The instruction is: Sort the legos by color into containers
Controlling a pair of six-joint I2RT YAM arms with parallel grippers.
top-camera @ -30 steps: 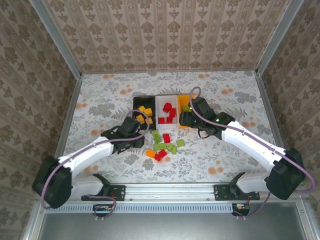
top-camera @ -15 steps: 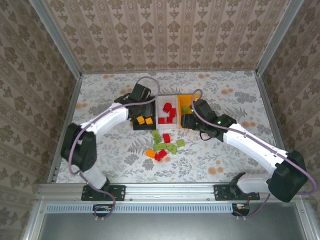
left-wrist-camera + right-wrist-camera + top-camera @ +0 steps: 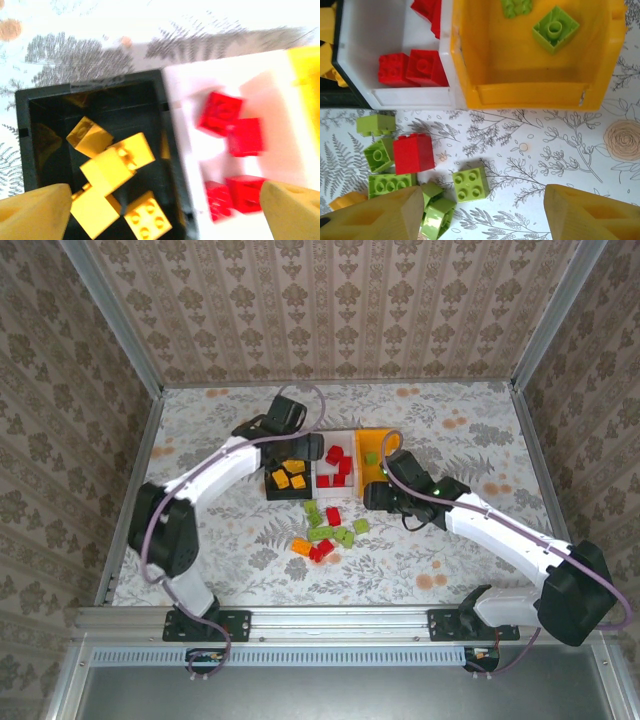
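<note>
Top external: notes 3 containers in a row, loose legos just in front

Left wrist: finds left gripper wide open, empty, over black bin holding yellow bricks

Right wrist: finds right gripper part-open, empty, above loose legos; risks nudging crowded neighbours on descent

Yellow legos in black bin, red legos in white bin, green legos in orange-yellow bin, mixed legos beside
</note>
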